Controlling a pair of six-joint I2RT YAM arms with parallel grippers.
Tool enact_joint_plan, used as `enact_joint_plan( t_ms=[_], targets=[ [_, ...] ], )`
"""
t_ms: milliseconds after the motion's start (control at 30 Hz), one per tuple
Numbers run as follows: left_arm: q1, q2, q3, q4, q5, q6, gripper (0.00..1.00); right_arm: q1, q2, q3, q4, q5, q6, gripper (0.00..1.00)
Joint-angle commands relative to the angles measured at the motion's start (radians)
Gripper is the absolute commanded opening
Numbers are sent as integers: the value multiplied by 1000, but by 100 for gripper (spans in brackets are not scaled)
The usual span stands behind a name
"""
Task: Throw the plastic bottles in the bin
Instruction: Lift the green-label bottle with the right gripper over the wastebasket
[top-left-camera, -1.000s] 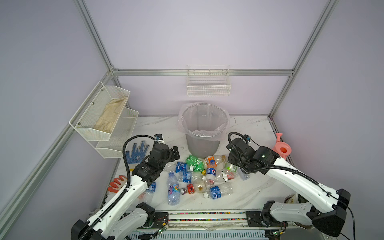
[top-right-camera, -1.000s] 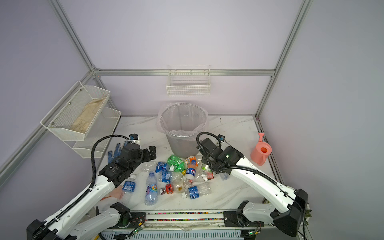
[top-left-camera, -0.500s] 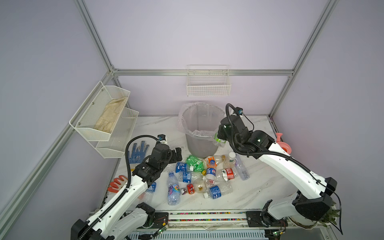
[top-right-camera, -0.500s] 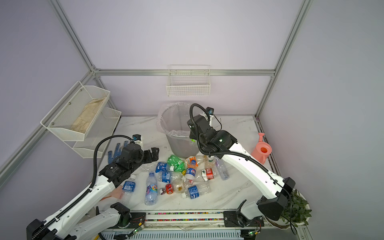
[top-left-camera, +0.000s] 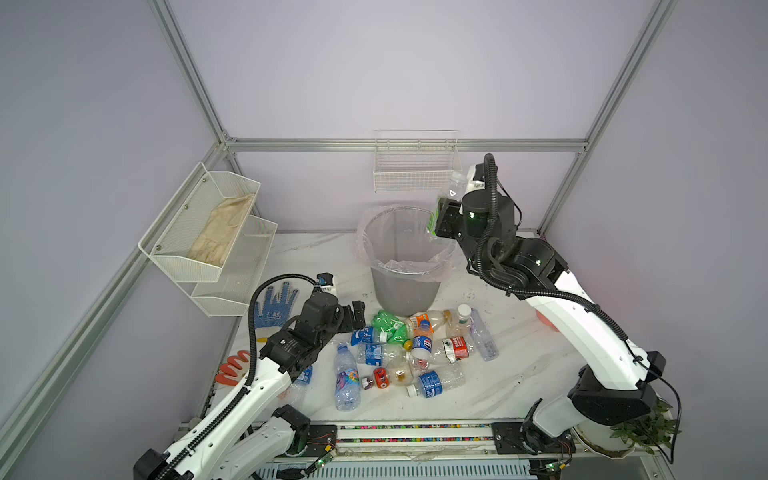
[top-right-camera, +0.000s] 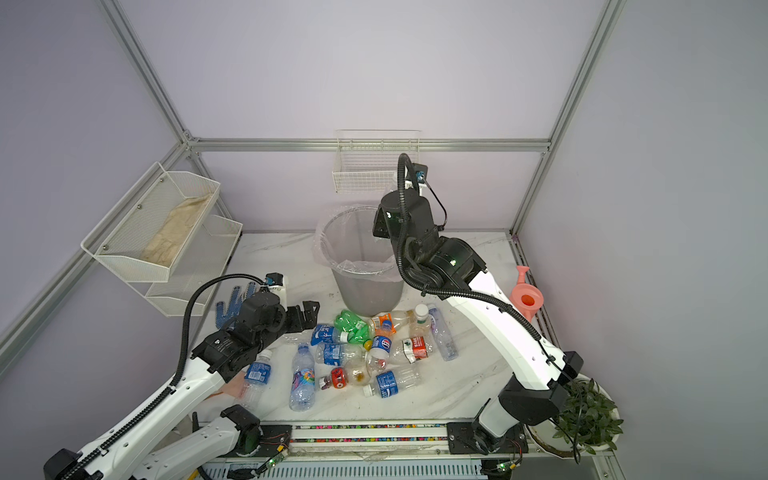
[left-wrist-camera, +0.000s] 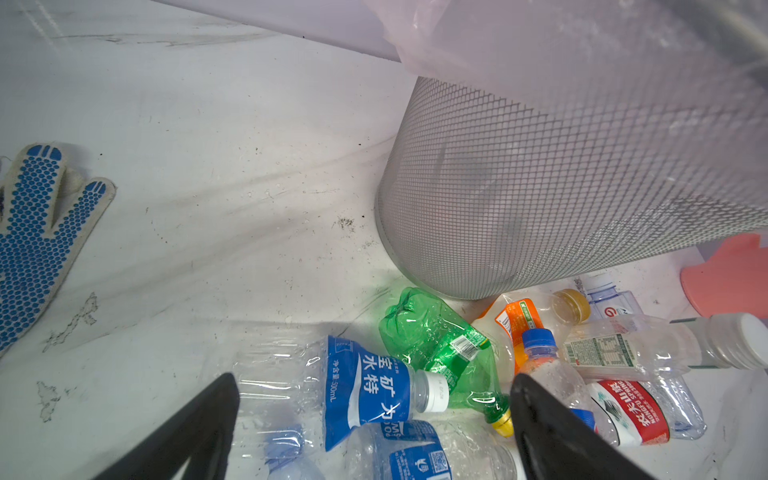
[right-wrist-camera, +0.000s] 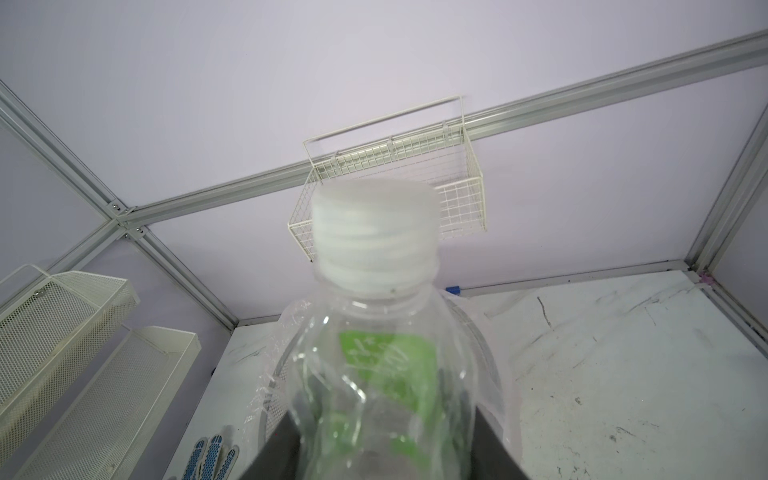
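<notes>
The round grey mesh bin (top-left-camera: 405, 286) has a clear liner. The clear plastic bottle (right-wrist-camera: 374, 365) above its rim carries a green label and white cap; the bench (top-left-camera: 519, 374) is white with grey veins.

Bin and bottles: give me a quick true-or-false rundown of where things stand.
1. The right tool grips a bottle near the rim of the bin. True.
2. The left tool is open. True.
3. The bin lies tipped over. False: it stands upright.
4. The glove is inside the bin. False: the glove lies on the table by the left arm.
5. No bottles lie on the table. False: many bottles lie before the bin.
</notes>
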Motion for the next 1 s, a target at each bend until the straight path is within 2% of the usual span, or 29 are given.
enact_joint_plan(
  t_ms=[0, 200, 367, 400, 467, 567, 633, 667, 800, 967],
  targets=[
    [-4, -37, 47, -1, 7, 22, 100, 4, 27, 82, 21, 60, -86, 7],
    [-4, -63, 28, -1, 0, 19, 100, 4, 113, 193, 17, 46, -137, 9],
    [-4, -85, 24, -2, -4, 14, 100, 3, 278, 292, -79, -1, -144, 13],
    [-3, -89, 23, -4, -4, 14, 100, -2, 314, 311, -110, -12, -143, 18],
    [-5, -99, 25, -16, -6, 14, 100, -30, 423, 402, -234, -42, -113, 54],
    [-5, -115, 32, -43, -14, 14, 100, -38, 526, 564, -394, -10, -56, 77],
    [-5, -131, 28, -55, -21, 13, 100, -38, 497, 557, -375, -13, -52, 90],
    [-5, -136, 26, -56, -23, 13, 100, -38, 456, 512, -309, -14, -62, 97],
    [-6, -143, 16, -60, -32, 8, 100, -38, 313, 353, -172, -22, -76, 98],
    [-5, -138, 4, -69, -50, -33, 100, -38, 283, 339, -198, -36, -66, 97]
  ],
)
